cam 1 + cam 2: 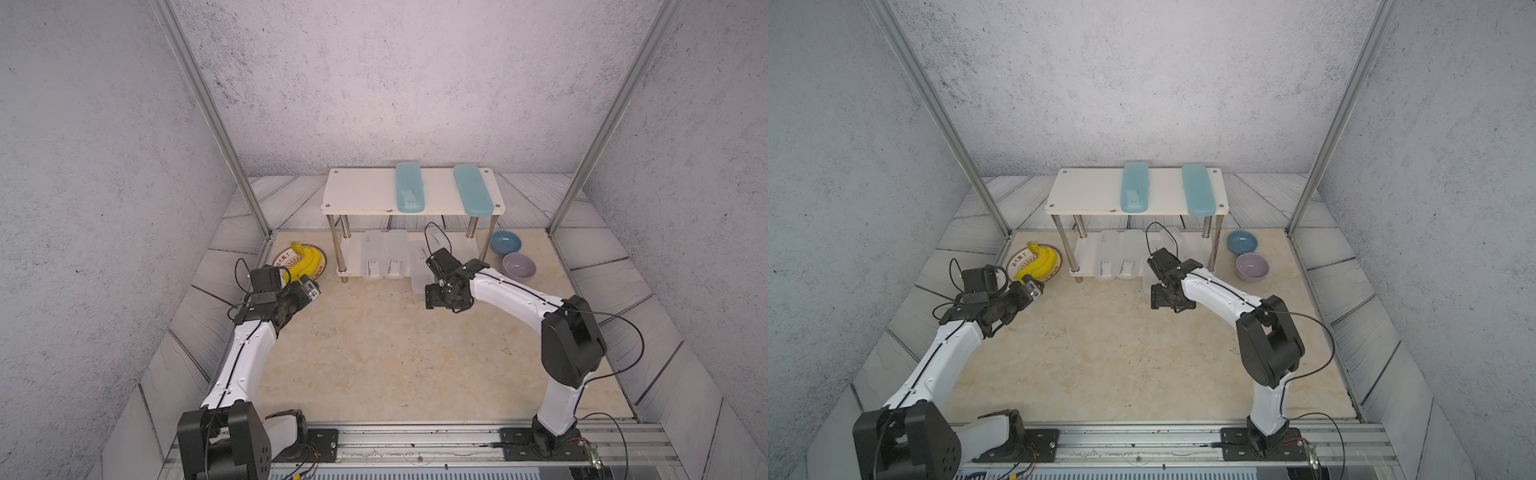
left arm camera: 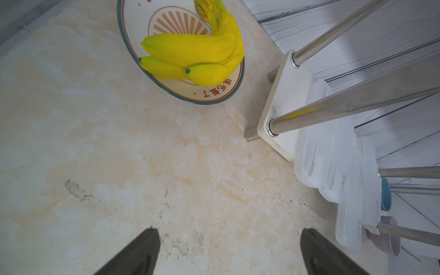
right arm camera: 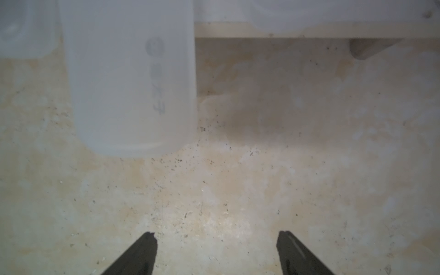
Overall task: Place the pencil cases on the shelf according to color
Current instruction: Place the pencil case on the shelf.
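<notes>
Left and right of centre, the left claw (image 2: pixel 229 232) and right claw (image 3: pixel 216 234) gape empty above the desk (image 1: pixel 374 353). Just beyond the right claw, a frosted pencil case (image 3: pixel 128 83) juts past the lower board of the shelf (image 1: pixel 357 191); two teal pencil cases (image 1: pixel 409 187) lie on top, upper centre.

Frosted translucent plastic is seen in the white pencil cases (image 3: pixel 133 83), smooth teal plastic in the teal pencil cases (image 1: pixel 409 187), polished metal in the shelf legs (image 2: pixel 357 104), and a matt, possibly laminated finish on the shelf boards (image 1: pixel 361 191).
</notes>
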Motion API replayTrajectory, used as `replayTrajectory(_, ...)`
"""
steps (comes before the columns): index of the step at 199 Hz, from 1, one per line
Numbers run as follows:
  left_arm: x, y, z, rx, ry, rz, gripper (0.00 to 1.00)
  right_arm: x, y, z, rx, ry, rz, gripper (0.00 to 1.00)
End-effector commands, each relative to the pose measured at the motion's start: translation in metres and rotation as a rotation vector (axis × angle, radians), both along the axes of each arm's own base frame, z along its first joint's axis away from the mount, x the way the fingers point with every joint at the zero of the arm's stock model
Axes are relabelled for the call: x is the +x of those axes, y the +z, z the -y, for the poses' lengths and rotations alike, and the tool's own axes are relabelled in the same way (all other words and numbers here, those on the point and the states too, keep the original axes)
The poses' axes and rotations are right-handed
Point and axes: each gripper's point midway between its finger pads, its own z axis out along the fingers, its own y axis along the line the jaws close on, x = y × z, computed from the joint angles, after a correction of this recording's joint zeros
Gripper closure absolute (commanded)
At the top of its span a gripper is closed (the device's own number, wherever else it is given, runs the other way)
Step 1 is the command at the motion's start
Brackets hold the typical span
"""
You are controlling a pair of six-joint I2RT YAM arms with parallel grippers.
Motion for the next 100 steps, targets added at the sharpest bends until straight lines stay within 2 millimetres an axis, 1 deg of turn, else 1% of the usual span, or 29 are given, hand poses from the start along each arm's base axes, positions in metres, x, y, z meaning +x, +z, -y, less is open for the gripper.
replayTrajectory(1, 0.001, 0.001, 0.001, -0.007, -0.010, 0.016, 0.01, -0.015, 0.009, 0.014, 0.019, -0.050, 0.063, 0.25)
replayTrajectory(11, 0.001, 0.001, 0.001, -0.007, -0.011, 0.018, 0.01, -0.019, 0.008, 0.016, 0.047, -0.064, 0.080, 0.35)
replayTrajectory(18, 0.001, 0.001, 0.001, -0.007, -0.011, 0.019, 0.01, -0.022, 0.005, 0.015, 0.074, -0.065, 0.081, 0.46)
replayTrajectory(21, 0.001, 0.002, 0.001, -0.009, -0.011, 0.021, 0.01, -0.022, 0.004, 0.013, 0.089, -0.066, 0.082, 0.52)
replayTrajectory(31, 0.001, 0.002, 0.002, -0.010, -0.013, 0.022, 0.01, -0.021, -0.001, 0.003, 0.140, -0.060, 0.081, 0.68)
replayTrajectory(39, 0.001, 0.002, 0.002, -0.012, -0.013, 0.023, 0.01, -0.018, -0.006, -0.006, 0.178, -0.054, 0.076, 0.75)
replayTrajectory(49, 0.001, 0.001, 0.003, -0.011, -0.014, 0.022, 0.01, -0.012, -0.013, -0.018, 0.213, -0.053, 0.066, 0.79)
replayTrajectory(70, 0.000, 0.001, 0.004, -0.005, -0.020, 0.022, 0.01, 0.008, -0.021, -0.040, 0.267, -0.063, 0.071, 0.91)
replayTrajectory(87, 0.001, 0.000, 0.006, -0.006, -0.024, 0.024, 0.02, 0.026, -0.020, -0.053, 0.291, -0.063, 0.095, 0.94)
replayTrajectory(100, 0.002, 0.002, 0.012, -0.009, -0.045, 0.031, 0.01, 0.037, -0.022, -0.056, 0.261, -0.069, 0.101, 0.95)
